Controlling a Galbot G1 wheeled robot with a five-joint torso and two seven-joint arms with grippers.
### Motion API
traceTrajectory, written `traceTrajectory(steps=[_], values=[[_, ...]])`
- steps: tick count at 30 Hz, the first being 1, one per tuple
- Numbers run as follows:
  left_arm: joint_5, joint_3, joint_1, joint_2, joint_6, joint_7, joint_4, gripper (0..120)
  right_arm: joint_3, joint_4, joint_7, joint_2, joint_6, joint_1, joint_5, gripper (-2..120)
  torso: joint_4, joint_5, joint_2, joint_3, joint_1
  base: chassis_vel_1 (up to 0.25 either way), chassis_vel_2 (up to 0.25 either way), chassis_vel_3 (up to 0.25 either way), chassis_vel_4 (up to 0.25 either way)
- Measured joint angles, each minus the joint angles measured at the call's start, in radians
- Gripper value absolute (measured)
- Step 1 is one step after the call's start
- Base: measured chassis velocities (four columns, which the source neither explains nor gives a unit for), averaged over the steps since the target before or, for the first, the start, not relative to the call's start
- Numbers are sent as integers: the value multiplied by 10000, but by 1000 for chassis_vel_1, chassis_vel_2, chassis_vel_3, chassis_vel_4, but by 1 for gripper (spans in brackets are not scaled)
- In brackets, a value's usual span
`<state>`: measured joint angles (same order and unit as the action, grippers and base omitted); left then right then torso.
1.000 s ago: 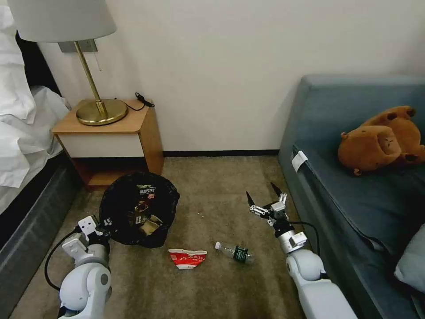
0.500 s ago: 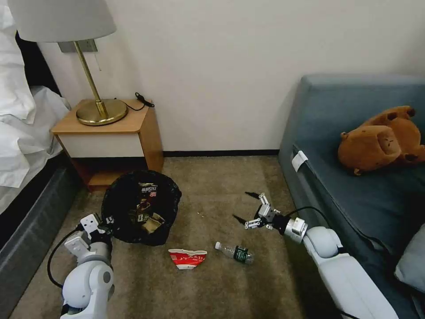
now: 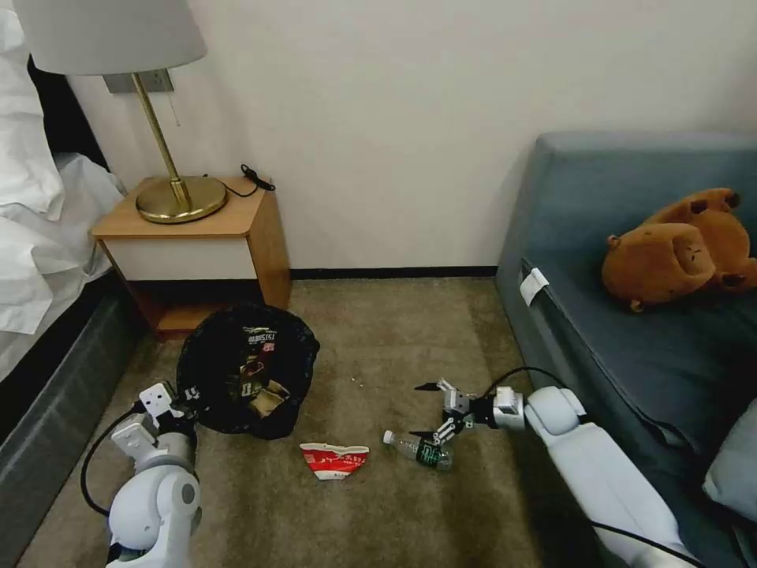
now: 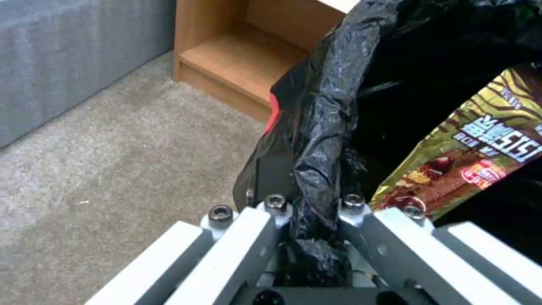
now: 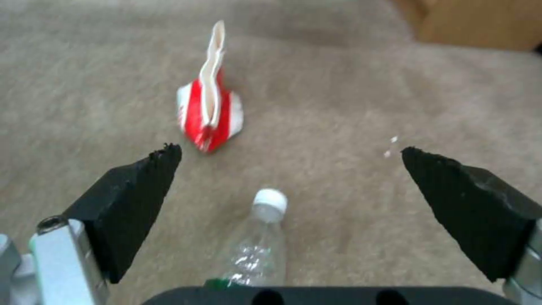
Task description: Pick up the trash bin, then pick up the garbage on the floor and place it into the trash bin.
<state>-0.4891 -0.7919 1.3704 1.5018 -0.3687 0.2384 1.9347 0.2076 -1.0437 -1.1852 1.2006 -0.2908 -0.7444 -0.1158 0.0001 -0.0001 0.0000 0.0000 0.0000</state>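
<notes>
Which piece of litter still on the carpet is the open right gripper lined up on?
The clear bottle, lying between the right gripper's open fingers; the crushed red-and-white cup lies farther off.

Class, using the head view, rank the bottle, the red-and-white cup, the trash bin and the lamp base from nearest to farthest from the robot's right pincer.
1. Bottle: on the carpet just below the open right pincer.
2. Cup: on the carpet, to the bottle's left.
3. Trash bin: farther left, its rim held by the left pincer.
4. Lamp base: on the nightstand, far left and back.
</notes>
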Motion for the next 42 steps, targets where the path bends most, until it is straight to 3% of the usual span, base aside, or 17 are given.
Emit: traceTrajectory(steps=[16, 42], values=[[304, 34, -245, 241, 44, 32, -127, 1, -583, 1875, -355, -21, 344, 645, 180, 100, -2, 1, 0, -1, 1, 0, 0, 0, 0], [317, -110, 72, 289, 227, 1, 23, 1, -65, 3814, 492, 743, -680, 832, -1948, 100, -1, 1, 0, -1, 1, 0, 0, 0, 0]])
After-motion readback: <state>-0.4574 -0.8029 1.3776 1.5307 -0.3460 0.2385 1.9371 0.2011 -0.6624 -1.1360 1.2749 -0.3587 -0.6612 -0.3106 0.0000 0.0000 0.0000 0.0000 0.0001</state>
